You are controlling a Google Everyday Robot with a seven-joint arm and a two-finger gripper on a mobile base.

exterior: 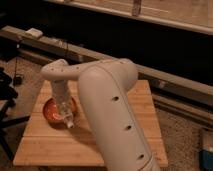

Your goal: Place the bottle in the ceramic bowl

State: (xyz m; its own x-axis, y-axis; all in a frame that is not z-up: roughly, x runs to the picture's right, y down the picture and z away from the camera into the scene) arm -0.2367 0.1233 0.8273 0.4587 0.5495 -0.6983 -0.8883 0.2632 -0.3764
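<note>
Bottle (68, 120) clamped in gripper (65, 114), at the near-right rim of the ceramic bowl (51, 113).
Bottle hangs tilted, small end down toward the table's (55, 146) front edge; whether it touches the rim is hard to make out. Fingers are clenched on its upper part, mostly hiding it. The bowl sits near the table's left edge, its right side covered by the gripper. The big white arm (111, 110) hides the table's middle.

Wooden table (147, 120), long ledge (170, 82) behind
</note>
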